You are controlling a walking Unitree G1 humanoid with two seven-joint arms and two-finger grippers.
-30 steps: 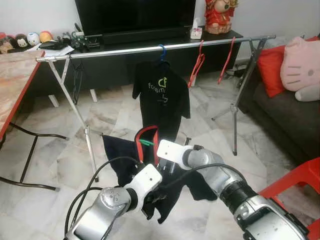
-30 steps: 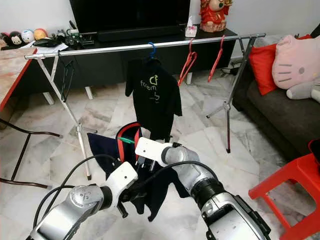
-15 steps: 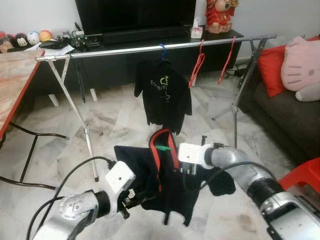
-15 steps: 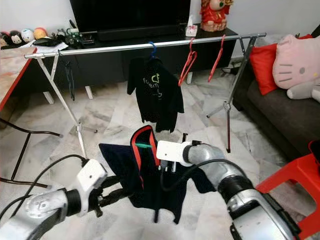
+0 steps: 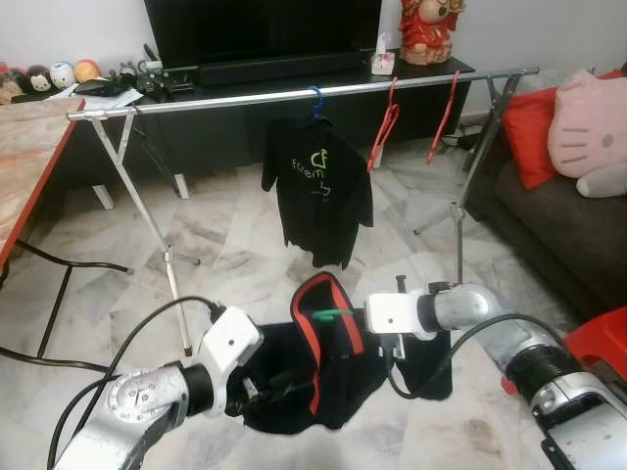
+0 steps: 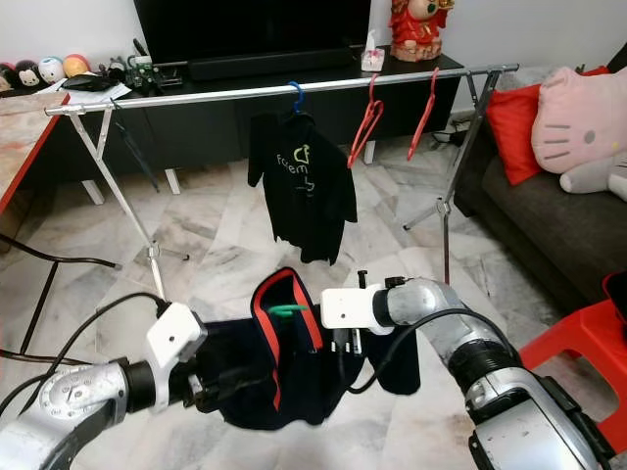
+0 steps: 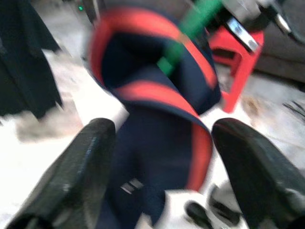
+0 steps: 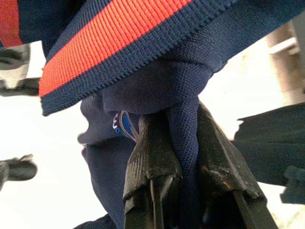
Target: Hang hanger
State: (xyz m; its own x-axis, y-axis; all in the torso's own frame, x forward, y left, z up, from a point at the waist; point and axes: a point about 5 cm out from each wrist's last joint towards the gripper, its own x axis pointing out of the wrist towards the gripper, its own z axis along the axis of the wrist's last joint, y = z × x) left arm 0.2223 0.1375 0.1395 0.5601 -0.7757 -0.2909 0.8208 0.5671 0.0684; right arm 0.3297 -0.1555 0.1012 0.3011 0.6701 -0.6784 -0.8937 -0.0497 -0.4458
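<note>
Navy fabric with a red collar, the shirt [image 5: 323, 367], is being held up low before the robot, spread between both arms, with a green hanger [image 5: 333, 315] threaded through its neck. The right gripper [image 8: 183, 157] is being kept pinched on a fold of cloth just under the collar; the left gripper [image 7: 162, 157] is being held with its fingers [image 7: 83, 167] spread wide at the shirt's other side, gripping nothing. The rail [image 5: 235, 99] is lying well ahead and above, its long axis running across the view, with a black shirt [image 5: 318, 191] and red hangers [image 5: 387, 122] already being carried on it. The hook is judged nearer the right arm, so a lift forward and upward is being called for.
</note>
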